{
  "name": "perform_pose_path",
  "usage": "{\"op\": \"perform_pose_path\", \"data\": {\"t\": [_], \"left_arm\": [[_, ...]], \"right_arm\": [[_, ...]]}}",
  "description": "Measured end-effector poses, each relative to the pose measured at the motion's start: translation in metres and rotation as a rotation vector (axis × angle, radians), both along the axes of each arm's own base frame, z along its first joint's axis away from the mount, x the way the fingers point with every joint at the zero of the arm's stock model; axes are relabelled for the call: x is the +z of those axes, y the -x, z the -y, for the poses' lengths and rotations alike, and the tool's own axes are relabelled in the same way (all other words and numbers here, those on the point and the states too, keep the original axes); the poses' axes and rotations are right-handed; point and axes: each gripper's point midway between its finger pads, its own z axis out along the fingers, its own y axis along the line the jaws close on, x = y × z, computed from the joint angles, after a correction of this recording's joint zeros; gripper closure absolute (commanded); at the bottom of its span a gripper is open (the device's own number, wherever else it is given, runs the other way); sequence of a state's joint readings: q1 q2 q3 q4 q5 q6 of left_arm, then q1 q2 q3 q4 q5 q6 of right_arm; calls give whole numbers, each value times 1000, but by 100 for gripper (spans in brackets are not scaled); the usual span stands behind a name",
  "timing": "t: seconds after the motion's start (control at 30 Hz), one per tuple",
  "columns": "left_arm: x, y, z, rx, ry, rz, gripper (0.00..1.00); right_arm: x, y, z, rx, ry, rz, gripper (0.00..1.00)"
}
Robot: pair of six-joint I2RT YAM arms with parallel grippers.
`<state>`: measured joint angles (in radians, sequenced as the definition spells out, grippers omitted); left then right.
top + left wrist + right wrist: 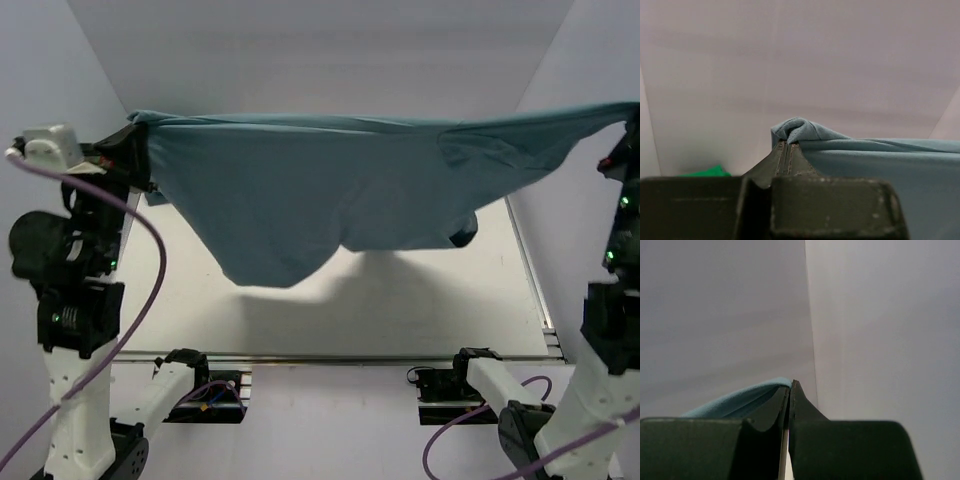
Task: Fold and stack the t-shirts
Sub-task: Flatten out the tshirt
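Left gripper (787, 146): jaws pressed together on a bunched corner of the blue-grey t-shirt (330, 190). In the left wrist view no gap shows between the fingers, and the cloth puckers up just past their tips.

Left arm (75, 300): stands upright from its base at the near left corner. The wrist is raised to the level of the shirt's top edge and the gripper is turned inward toward the centre. A purple cable (152, 262) loops down from the wrist beside the arm.

Green t-shirt (707, 171): only a small bright patch is visible, low in the left wrist view to the left of the fingers. Its shape and folding cannot be judged.

Blue-grey t-shirt: held aloft and stretched between the two grippers, its top edge running almost straight across. The body sags below that edge, deepest left of centre, with a sleeve bunched toward the right. It hangs above the table (400, 310) and throws a shadow (330, 325) on the surface.

Right gripper (791, 386): jaws closed to a hairline, with the shirt's edge pinched at the tips and trailing off to the left.

Right arm (610, 330): rises along the right edge of the top view, partly cut off by the frame, with the wrist high at the shirt's far-right corner.
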<state>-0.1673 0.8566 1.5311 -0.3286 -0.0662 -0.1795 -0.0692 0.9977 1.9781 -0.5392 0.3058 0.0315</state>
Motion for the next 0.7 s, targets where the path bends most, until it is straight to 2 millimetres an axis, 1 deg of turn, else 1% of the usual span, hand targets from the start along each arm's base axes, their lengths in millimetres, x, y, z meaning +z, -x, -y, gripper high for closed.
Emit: {"op": "perform_pose_path", "data": {"t": [0.13,0.23,0.37,0.47,0.57,0.63,0.7], "left_arm": [[27,35,-7,11,2,79,100],[38,57,-11,14,-2,117,100],[49,88,-14,6,-10,160,100],[57,117,-17,-4,-13,211,100],[65,147,-19,-13,-13,268,100],[69,163,-20,-21,-15,301,100],[72,174,-21,-24,-16,320,100]], "right_arm": [[30,50,-6,7,55,124,100],[54,87,-10,2,93,224,100],[70,129,-12,-15,127,321,100],[76,155,-14,-28,145,376,100],[83,175,-15,-37,157,425,100],[86,187,-15,-47,165,451,100],[89,196,-15,-58,176,474,100]]}}
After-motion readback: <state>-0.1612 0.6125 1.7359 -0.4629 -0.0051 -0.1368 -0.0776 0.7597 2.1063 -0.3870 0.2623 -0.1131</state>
